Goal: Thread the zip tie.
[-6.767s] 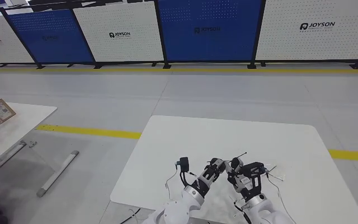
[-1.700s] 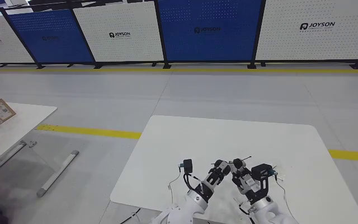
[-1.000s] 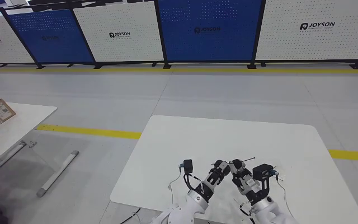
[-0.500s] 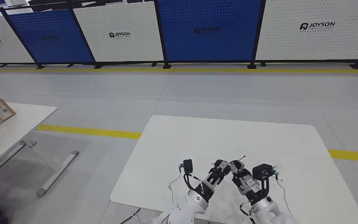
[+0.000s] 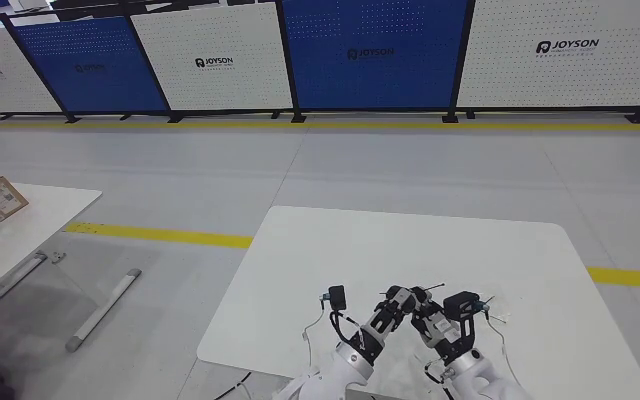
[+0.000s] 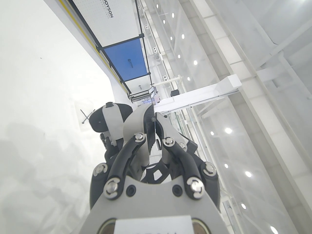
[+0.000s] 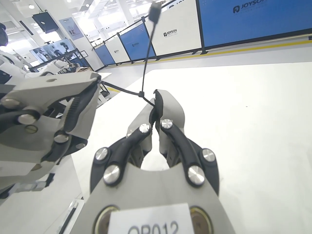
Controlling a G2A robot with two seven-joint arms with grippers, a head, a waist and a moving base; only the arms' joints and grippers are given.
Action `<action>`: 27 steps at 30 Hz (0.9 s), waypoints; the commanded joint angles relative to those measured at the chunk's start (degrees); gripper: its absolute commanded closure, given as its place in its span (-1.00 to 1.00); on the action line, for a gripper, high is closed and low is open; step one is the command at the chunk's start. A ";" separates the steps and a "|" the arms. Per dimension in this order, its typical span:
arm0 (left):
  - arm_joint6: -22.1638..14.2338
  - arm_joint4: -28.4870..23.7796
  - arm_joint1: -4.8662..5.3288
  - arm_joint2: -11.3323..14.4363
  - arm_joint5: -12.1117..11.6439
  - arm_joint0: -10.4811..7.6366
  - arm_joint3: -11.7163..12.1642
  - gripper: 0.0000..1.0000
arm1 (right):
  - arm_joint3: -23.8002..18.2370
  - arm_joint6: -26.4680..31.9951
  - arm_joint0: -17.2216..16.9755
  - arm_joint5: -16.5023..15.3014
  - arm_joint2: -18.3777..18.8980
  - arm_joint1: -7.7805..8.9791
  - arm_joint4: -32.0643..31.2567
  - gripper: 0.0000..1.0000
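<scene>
**Zip Tie Clamped Between Two Closed Grippers over the Table's Middle**

The black zip tie [image 7: 141, 94] is held in the air above the white table [image 5: 400, 240], close to the table's middle as seen from above. It is gripped at two places. One end is pinched in the tips of the left gripper [image 6: 153, 120], whose fingers are pressed narrow around it. A short stretch further along, the strap is clamped by the right gripper [image 7: 154, 103], whose fingers are likewise drawn tight on it.

In the top view the left gripper is placed at 9 o'clock of the right gripper, the two just beside each other with tips nearly meeting. Between the two grips a small dark joint is seen on the strap. From it a second length stands away to a blocky end [image 7: 155, 11], which is held by nothing. From above this free length is seen pointing toward 2 o'clock. Whether the strap is passed through at that joint cannot be told.

On the table at about 3 o'clock of the right gripper, thin dark strips [image 6: 86, 117] are laid crossed over each other, apart from both grippers. Beyond the table's 12 o'clock edge a row of blue and white panels [image 5: 375, 55] is lined up. A yellow floor line [image 5: 160, 235] and a second table [image 5: 40, 215] are seen at 9 o'clock.
</scene>
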 commanded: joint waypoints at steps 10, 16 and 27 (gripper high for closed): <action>-0.43 -0.66 0.38 -1.14 -2.41 2.11 -4.15 1.00 | 0.24 0.51 0.09 0.17 -0.24 0.09 -1.04 1.00; -0.89 0.01 0.66 -1.49 -3.11 3.48 -5.61 1.00 | 0.52 0.75 0.59 0.16 -0.57 0.04 -0.96 1.00; -0.41 0.46 0.77 -1.78 -2.64 3.60 -5.53 1.00 | 0.82 -0.24 1.00 -0.44 -0.76 -0.05 0.63 -1.00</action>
